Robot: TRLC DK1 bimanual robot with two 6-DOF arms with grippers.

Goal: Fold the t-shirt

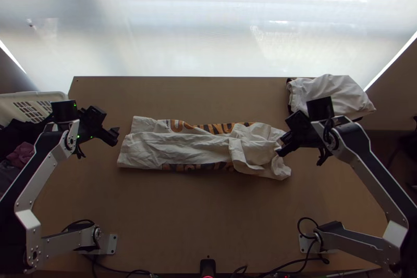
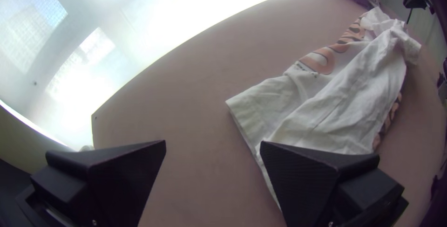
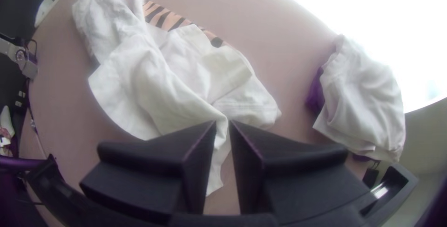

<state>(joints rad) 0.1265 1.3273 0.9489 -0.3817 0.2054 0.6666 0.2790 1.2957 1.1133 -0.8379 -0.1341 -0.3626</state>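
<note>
A cream-white cotton t-shirt with orange and black print (image 1: 182, 147) lies across the middle of the light wooden table (image 1: 208, 210), drawn into a long strip running left to right. Print shows along its far and near sides with plain cloth between, so the sides look already turned in to narrow it. The left end is fairly flat and straight; the right end is bunched, with loose flaps, perhaps sleeves, overlapping there.

The left black two-fingered gripper (image 2: 213, 143) hangs just beside the shirt's left end, its fingers wide apart with nothing between them. That place would suit taking the end to carry it over. The right black two-fingered gripper (image 3: 223, 122) is over the bunched right end, its fingers a narrow slit apart, and it appears to hold no cloth; it is well placed to tidy the flaps or pin that end. The next step is likely a crosswise fold, and the uneven layers on the right could make it lumpy or slip open.

At the far right corner sits a heap of white cloth with dark purple cloth under it (image 1: 339, 95), probably set aside there to leave working room. A white slatted plastic basket (image 1: 10, 101) stands at the left edge, with dark clothes (image 1: 18, 134) inside it.
</note>
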